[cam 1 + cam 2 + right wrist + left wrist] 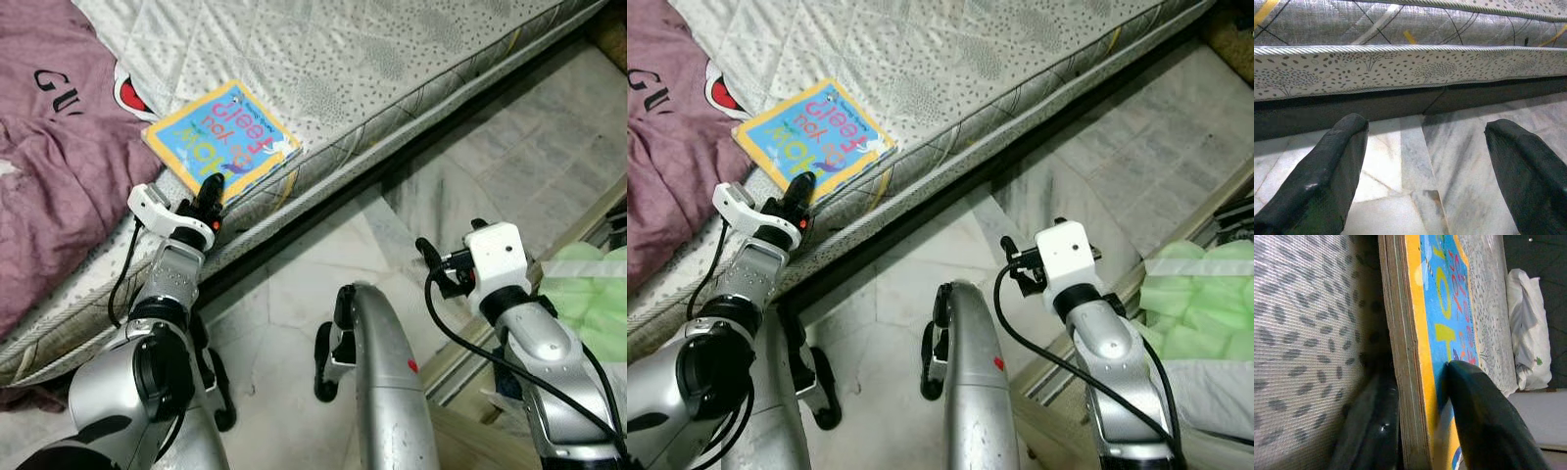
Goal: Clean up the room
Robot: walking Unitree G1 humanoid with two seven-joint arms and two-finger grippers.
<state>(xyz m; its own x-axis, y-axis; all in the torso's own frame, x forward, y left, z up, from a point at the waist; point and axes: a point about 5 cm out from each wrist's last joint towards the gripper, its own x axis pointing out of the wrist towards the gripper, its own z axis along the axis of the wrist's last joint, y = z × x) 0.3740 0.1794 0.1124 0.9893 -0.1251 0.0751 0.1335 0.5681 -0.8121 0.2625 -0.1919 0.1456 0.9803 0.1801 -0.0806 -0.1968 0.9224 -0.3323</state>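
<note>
Nearest the camera, the right gripper [1420, 161] hung idle over the marble floor [294, 294], jaws released and holding nothing. Over on the left, the left gripper [211, 191] was up at the near edge of the mattress [392, 69], its jaws straddling the near edge of the kids' board book [223, 137], one finger [1484, 421] on the blue-and-yellow cover and the other underneath. I couldn't tell whether the pinch was firm yet. The book lay flat on the mattress, just beside a purple garment [49, 166] to its left. My take: that bite was pretty shallow, so I'd slide the jaws further onto the cover before squeezing, then lift straight up, because a thick board book grabbed at one edge will probably droop and twist.
</note>
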